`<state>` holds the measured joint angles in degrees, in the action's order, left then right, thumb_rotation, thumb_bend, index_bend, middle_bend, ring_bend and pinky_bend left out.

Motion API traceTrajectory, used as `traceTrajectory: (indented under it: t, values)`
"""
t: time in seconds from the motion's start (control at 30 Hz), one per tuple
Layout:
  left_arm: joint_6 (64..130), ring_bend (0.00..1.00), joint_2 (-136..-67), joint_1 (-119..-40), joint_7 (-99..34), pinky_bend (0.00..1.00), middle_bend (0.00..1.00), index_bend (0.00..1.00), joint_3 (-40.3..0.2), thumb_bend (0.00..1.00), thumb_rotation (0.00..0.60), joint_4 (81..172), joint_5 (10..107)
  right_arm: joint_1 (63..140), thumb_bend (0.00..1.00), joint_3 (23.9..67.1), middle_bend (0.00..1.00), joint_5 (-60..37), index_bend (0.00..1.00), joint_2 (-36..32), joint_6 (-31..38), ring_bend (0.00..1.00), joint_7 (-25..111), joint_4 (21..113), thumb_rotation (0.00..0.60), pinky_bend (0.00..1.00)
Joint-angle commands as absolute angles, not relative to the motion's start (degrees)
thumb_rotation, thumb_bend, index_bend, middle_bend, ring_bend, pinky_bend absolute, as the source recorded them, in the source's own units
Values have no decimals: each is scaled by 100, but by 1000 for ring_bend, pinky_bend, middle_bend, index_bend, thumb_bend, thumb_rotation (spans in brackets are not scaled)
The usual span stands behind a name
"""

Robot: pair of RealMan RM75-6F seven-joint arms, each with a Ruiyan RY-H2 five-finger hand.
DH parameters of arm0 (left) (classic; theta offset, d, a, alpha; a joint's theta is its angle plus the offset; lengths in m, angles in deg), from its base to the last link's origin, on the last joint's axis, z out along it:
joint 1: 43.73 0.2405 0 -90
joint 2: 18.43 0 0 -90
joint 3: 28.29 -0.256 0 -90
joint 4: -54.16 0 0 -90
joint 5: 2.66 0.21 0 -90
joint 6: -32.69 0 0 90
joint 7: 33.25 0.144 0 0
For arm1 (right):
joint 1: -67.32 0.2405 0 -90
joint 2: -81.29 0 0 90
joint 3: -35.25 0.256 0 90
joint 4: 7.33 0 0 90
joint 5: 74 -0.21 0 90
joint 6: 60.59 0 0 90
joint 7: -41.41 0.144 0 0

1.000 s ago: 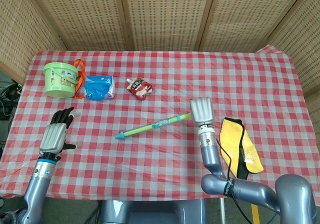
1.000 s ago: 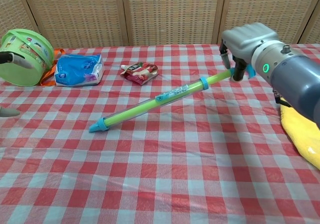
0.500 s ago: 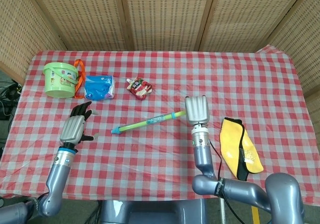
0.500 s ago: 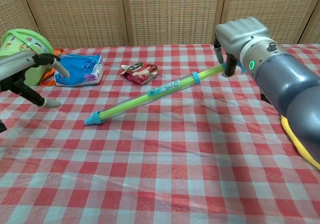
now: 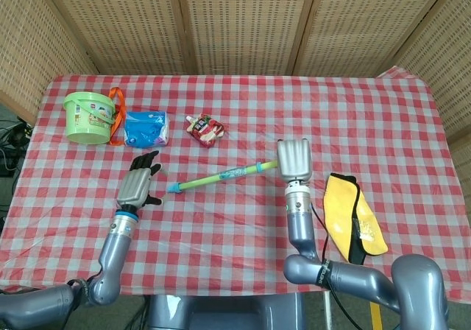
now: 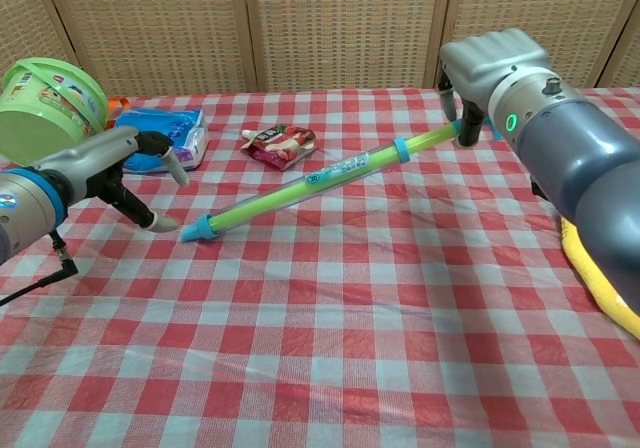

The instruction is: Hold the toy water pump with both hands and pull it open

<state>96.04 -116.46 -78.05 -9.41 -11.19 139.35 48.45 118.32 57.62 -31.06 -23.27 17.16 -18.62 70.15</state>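
Observation:
The toy water pump is a long green tube with blue ends, lifted at its right end and slanting down to the left. My right hand grips its right end, near the blue collar. My left hand is open, fingers spread, just left of the tube's blue tip. In neither view does it touch the tip.
A green bucket, a blue tissue pack and a red snack pouch lie at the back left. A yellow cloth sits by my right arm.
My left hand has travelled right, up to the pump's blue tip. My right hand, still holding the pump, has shifted slightly, and the tube rides a bit higher.

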Motion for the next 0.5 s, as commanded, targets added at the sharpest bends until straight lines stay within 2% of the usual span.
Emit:
traceTrajectory:
  t: [0.03,0.43,0.5]
  values:
    - [9603,0,-11753,-7897,-831,0,0,385,-1102,199,600,13829,4739,11825,483,5760,1000,-3111,793,-2313,1712,969,-1853,7022,600,654]
    - [9650,0,-12222,-8230,-640,0,0,383,-961,200,600,13275,4492,11797,483,5708,1000,-3145,794,-2249,1713,969,-1867,7083,600,654]
    - [9667,0,-12292,-8274,-575,0,0,388,-948,230,600,13217,4431,11793,484,5707,1000,-3150,794,-2234,1722,969,-1876,7099,600,654]
